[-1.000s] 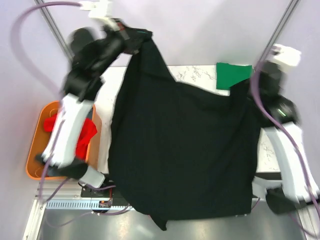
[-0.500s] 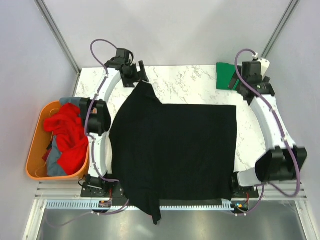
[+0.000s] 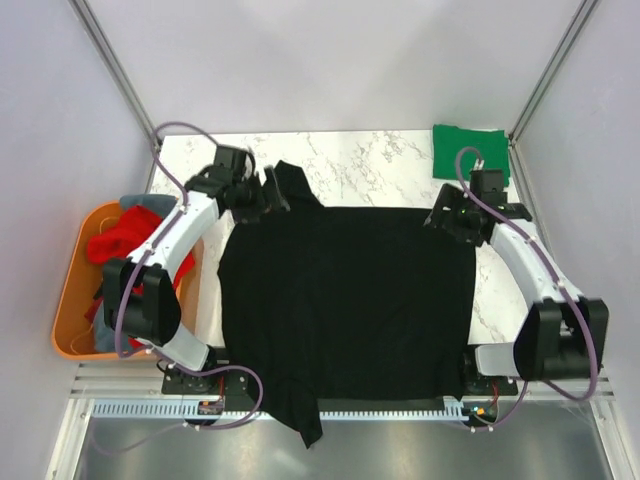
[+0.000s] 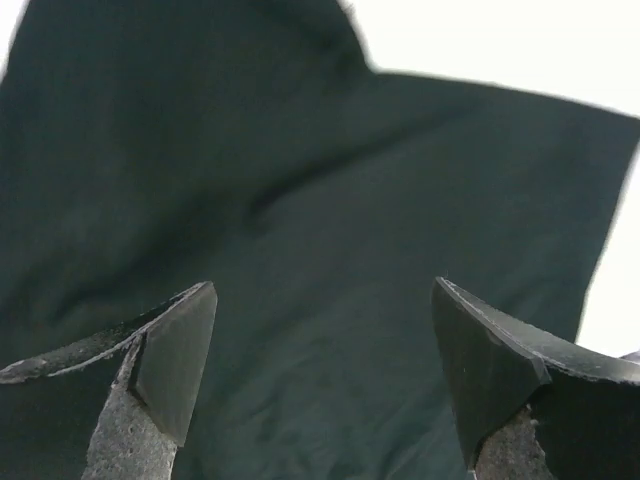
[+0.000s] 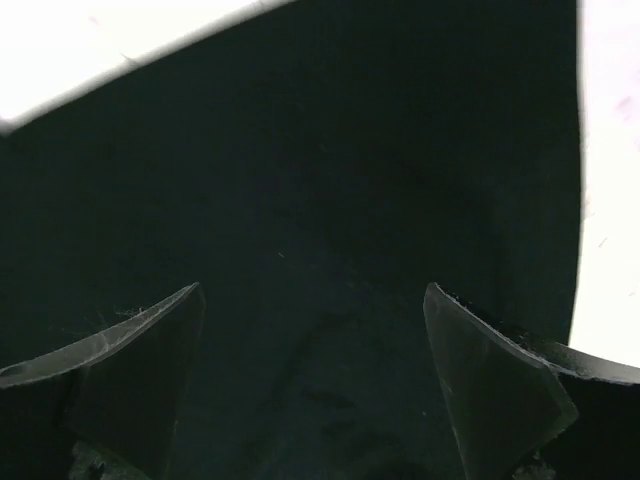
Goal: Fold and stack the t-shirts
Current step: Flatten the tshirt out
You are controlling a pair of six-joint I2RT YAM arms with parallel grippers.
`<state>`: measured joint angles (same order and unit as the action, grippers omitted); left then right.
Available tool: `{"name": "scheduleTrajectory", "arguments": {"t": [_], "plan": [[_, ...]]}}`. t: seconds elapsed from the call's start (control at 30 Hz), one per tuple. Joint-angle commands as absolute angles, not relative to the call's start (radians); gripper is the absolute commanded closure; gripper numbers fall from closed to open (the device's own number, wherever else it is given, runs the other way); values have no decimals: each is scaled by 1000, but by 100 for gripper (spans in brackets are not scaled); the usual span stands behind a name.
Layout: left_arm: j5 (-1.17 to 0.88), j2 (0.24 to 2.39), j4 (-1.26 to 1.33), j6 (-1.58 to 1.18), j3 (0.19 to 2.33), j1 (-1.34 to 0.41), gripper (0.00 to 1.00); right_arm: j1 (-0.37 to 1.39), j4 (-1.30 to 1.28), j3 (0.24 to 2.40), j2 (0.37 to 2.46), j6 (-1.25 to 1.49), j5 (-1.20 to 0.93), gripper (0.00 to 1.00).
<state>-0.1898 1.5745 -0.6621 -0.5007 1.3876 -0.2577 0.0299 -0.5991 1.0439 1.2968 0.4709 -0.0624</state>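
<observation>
Black shirt (image 3: pixel 350 300) spread out; both my jaws gape empty at its far corners. Next I'd pinch an edge to fold.

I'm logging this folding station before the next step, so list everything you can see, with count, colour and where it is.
black t-shirt: one, black, spread over the middle of the table, near part hanging off the near edge
green t-shirt: one, bright green, folded, far right corner of the table
red t-shirt: one, red, bunched in the tub
grey t-shirt: one, grey, in the tub, partly under the red one
tub: one, orange, left of the table
table: one, white marble
left end effector: one, dark, open above the black t-shirt's far left
right end effector: one, dark, open above its far right corner
</observation>
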Motion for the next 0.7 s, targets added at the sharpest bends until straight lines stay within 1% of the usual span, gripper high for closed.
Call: {"name": "scheduleTrajectory", "arguments": {"t": [0.0, 0.1, 0.27, 0.33, 0.47, 0.57, 0.6, 0.67], "plan": [[-133, 1597, -583, -580, 1196, -258, 6, 29, -617, 1034, 1388, 483, -97, 2], [-135, 1649, -516, -609, 1140, -258, 7, 31, -592, 1055, 1503, 479, -61, 2], [-121, 1776, -480, -603, 1184, -258, 9, 28, -569, 1170, 1742, 449, -12, 2], [-104, 1841, -480, -591, 1235, -258, 9, 25, -566, 1231, 1807, 446, -6, 2], [-101, 1980, -485, -581, 1354, -255, 9, 6, -563, 1359, 2018, 454, 14, 2], [-118, 2097, -505, -587, 1481, -244, 10, 5, -575, 1488, 2138, 469, 12, 2], [-126, 2129, -515, -595, 1556, -233, 11, 5, -580, 1523, 2166, 472, 11, 2], [-138, 2219, -534, -598, 1646, -227, 11, 6, -598, 1641, 2248, 476, 9, 2]]}}
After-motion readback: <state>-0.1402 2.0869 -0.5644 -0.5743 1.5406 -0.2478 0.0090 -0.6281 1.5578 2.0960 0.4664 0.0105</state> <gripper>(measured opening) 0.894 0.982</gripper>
